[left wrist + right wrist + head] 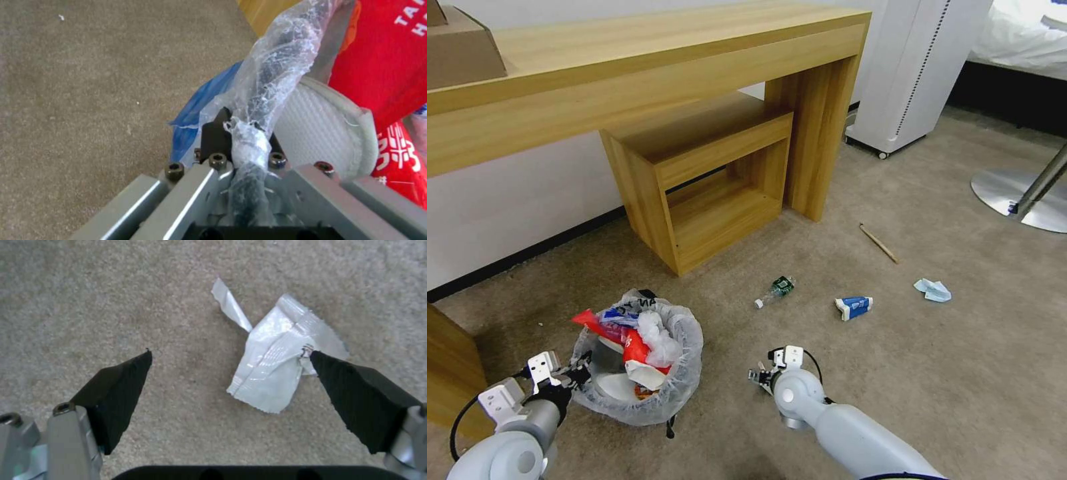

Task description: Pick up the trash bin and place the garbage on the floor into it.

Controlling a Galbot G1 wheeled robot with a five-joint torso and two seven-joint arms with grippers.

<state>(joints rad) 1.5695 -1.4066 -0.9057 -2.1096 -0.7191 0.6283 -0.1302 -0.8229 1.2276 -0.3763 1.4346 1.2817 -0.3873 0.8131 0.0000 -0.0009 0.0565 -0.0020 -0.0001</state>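
Note:
The trash bin [684,373], lined with a crinkly plastic bag, is at the lower left and holds a red bag [634,343], a white slipper [320,133] and wrappers. My left gripper [242,130] is shut on its bag-wrapped rim [262,83]. My right gripper [230,352] is open low over the carpet, its fingers either side of a silvery-white wrapper [276,363]; one fingertip [325,366] overlaps the wrapper's edge. On the floor [894,373] beyond lie a small bottle [775,291], a blue-white carton [854,307], a blue mask [932,290] and a wooden stick [878,243].
A long wooden desk [647,60] with a wooden cube stool [707,180] under it stands behind. A white wheeled unit [907,73] and a round metal chair base [1020,197] are at the right. A wooden panel [450,373] is close on the left.

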